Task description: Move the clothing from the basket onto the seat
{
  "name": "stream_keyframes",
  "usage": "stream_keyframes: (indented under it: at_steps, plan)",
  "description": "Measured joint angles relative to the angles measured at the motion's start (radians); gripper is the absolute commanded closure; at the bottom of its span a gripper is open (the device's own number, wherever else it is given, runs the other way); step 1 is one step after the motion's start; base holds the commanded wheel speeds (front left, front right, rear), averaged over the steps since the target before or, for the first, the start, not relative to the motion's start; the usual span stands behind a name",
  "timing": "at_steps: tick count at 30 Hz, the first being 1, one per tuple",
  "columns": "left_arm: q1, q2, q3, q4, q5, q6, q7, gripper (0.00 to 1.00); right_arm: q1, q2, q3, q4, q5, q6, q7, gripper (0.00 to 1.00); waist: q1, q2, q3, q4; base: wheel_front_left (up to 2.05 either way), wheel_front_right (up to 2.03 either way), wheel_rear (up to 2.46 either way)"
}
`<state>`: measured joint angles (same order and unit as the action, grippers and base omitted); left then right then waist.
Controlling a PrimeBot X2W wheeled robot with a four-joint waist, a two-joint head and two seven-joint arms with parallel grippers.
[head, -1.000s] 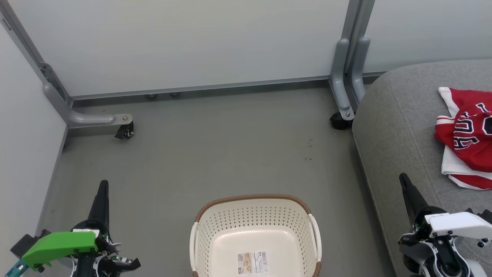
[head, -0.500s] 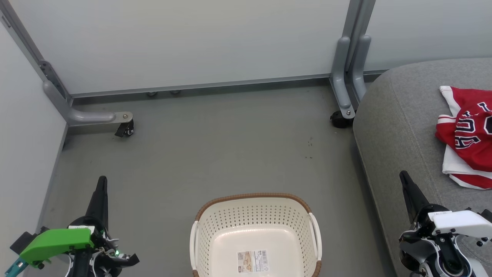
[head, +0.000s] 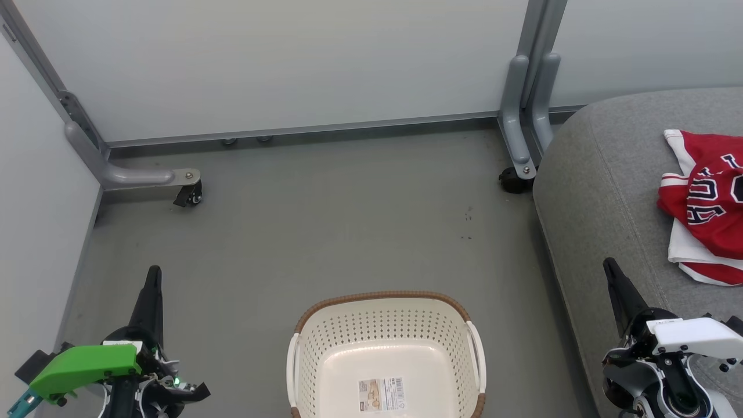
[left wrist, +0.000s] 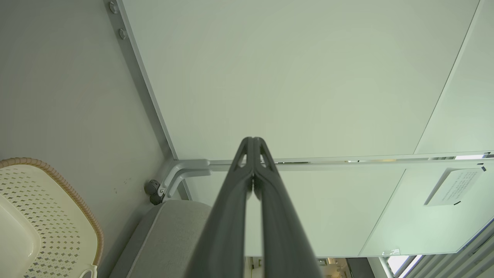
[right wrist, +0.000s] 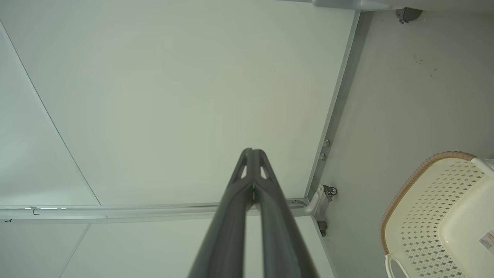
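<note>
Head view has the basket [head: 383,325] bare inside, as far as it shows, and the clothing [head: 711,215] lying on the seat [head: 603,191] to your right. Both pairs of jaws are pinched shut, holding nothing. Transfer looks finished; your next move is probably just parking the arms.
</note>
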<state>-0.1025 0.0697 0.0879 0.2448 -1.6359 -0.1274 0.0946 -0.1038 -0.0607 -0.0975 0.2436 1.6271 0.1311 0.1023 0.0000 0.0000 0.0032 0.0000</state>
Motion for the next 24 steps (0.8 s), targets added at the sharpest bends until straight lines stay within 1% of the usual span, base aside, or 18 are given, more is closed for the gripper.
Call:
stream_keyframes:
  at_steps: [24]
  plan:
    - [0.0, -0.006, 0.007, 0.0, 0.006, 0.0, 0.006, 1.0, 0.0, 0.003, -0.005, 0.0, -0.003, 0.0, 0.003, 1.0, 0.0, 0.0, 0.0, 0.0, 0.0, 0.0, 0.0]
